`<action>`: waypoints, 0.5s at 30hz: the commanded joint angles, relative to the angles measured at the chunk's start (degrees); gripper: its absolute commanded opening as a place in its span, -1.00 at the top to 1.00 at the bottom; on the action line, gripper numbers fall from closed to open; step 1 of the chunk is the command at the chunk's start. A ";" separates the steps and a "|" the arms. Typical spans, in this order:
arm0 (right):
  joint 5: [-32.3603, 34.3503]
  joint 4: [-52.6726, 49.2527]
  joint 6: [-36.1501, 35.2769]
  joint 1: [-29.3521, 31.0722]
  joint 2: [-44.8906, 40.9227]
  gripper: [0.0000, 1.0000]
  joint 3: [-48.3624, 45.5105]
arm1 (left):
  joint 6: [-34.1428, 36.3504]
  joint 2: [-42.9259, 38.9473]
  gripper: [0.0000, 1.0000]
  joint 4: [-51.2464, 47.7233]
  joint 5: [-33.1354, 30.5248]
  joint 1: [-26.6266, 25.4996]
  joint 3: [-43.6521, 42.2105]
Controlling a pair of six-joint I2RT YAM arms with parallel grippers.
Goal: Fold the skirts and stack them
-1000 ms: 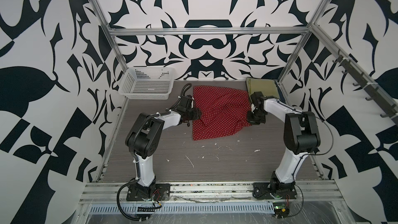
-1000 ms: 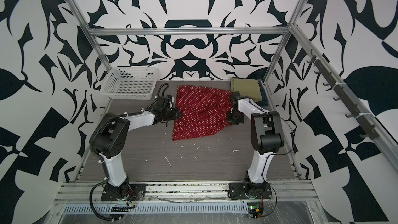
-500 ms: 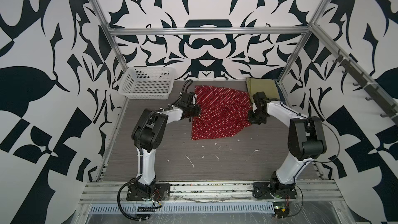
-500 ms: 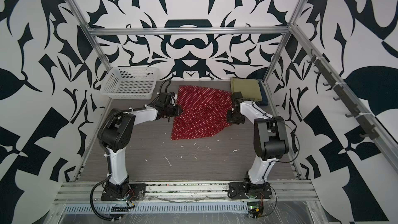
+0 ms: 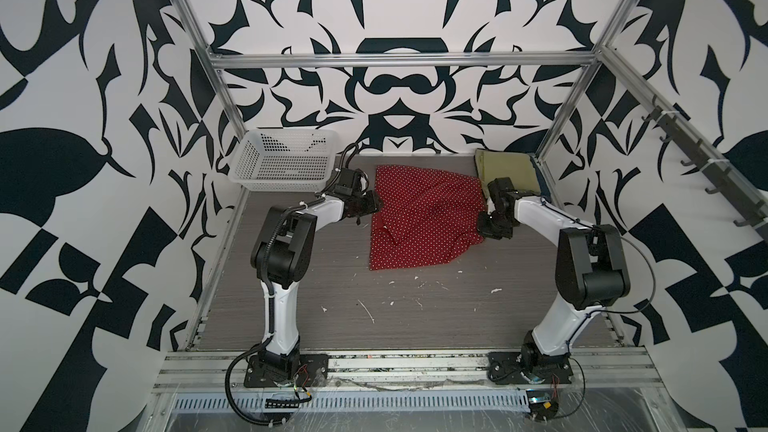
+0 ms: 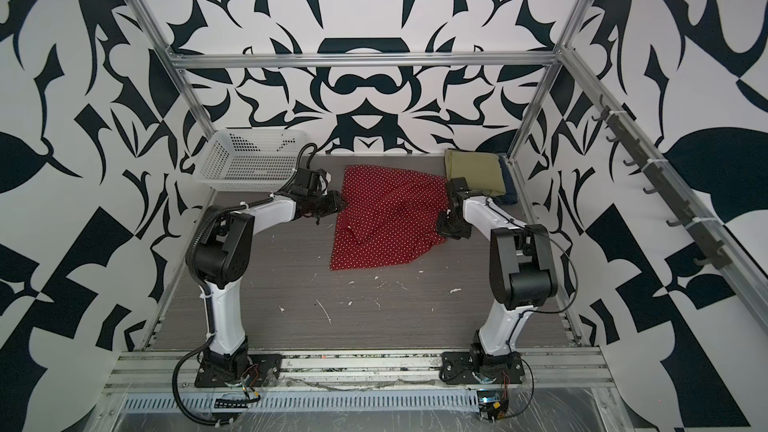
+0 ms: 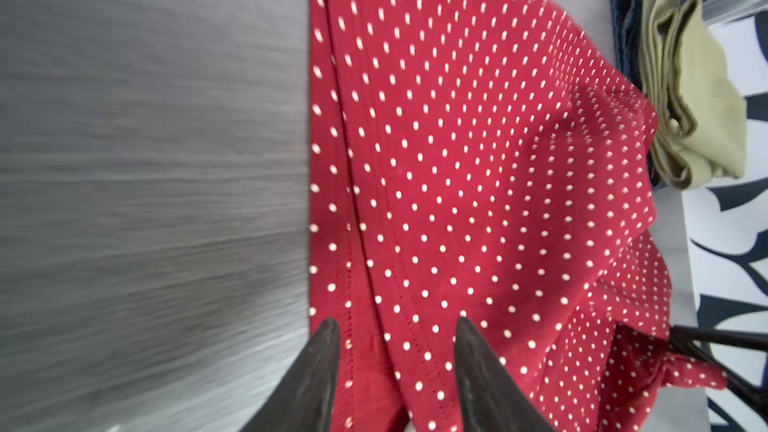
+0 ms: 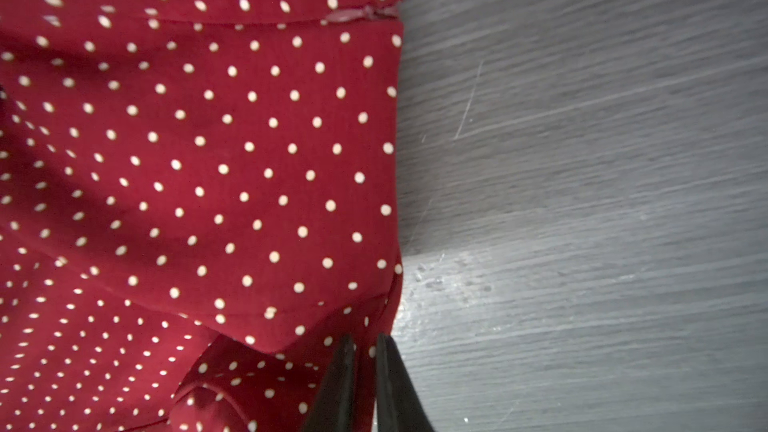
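The red polka-dot skirt [image 5: 424,218] [image 6: 386,222] lies spread on the grey table toward the back. My left gripper [image 5: 372,205] [image 6: 338,205] [image 7: 397,326] is at its left hem, jaws open, with the stitched edge lying between the fingertips. On the skirt's right edge, my right gripper [image 5: 484,228] [image 6: 442,228] [image 8: 363,340] is shut on a pinch of red cloth. The folded olive-green skirt [image 5: 505,166] [image 6: 473,170] [image 7: 698,89] lies at the back right on the dark blue denim skirt [image 5: 540,180] [image 6: 509,189] [image 7: 625,14], of which only an edge shows.
A white perforated basket [image 5: 286,160] [image 6: 249,164] stands at the back left, just behind the left wrist. Metal frame posts and patterned walls close in the sides. White scraps dot the front half of the table [image 5: 374,317].
The left gripper has slid a little toward the back along the skirt's left edge. The right arm's elbow has shifted slightly outward. The red skirt lies much as before.
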 commanded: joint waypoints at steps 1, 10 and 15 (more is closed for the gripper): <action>-0.60 0.82 0.60 -0.05 -0.74 0.67 0.08 | -1.10 1.95 0.19 -1.82 1.98 -1.21 0.71; -0.77 1.42 0.81 -0.05 -1.19 0.67 -0.28 | -1.75 3.65 0.34 -3.96 2.64 -3.18 1.47; -0.51 1.26 0.58 -0.13 -1.45 0.67 -0.16 | -3.03 3.62 0.31 -1.56 3.51 -3.30 0.13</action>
